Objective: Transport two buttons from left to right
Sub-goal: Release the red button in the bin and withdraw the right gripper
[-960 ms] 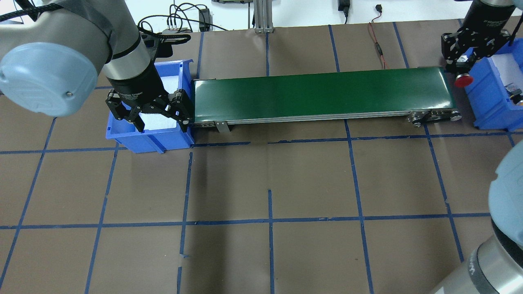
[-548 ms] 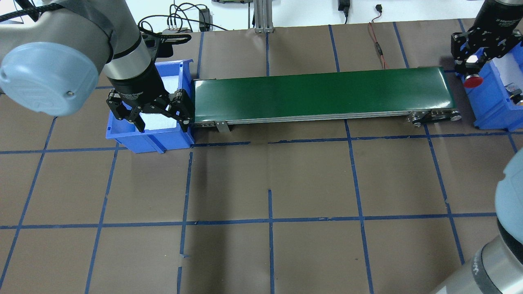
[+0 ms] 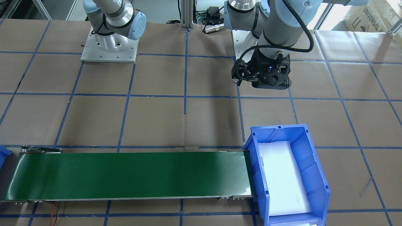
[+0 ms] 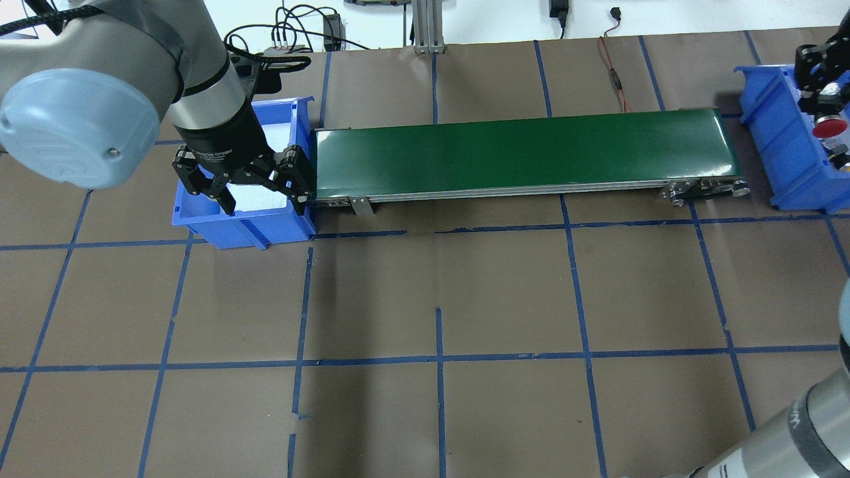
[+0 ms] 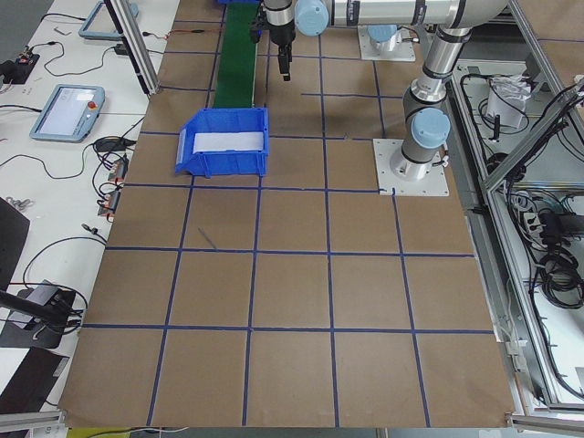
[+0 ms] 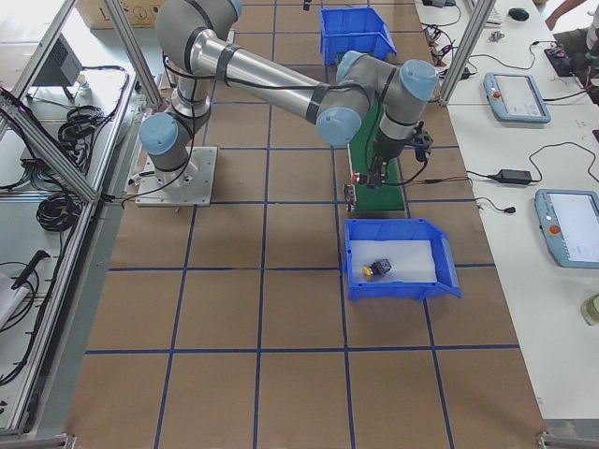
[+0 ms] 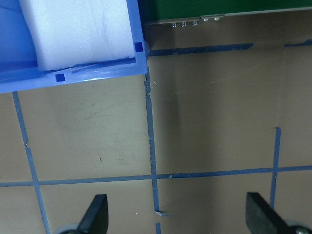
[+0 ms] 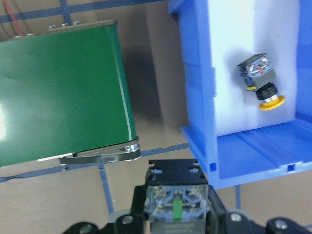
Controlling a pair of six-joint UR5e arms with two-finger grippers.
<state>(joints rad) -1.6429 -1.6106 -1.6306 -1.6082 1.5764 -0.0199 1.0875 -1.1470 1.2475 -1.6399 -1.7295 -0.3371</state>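
Right pincer, clamped on red button, has moved right off conveyor end, now just short of right bin. Yellow button lies in that bin. Left pincer unmoved, wide open, empty, near left bin.

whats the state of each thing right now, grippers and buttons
left gripper: open, holding nothing
right gripper: shut on red button
red button: gripped, held just short of right bin
yellow button: released, lying on its side on the foam in right bin
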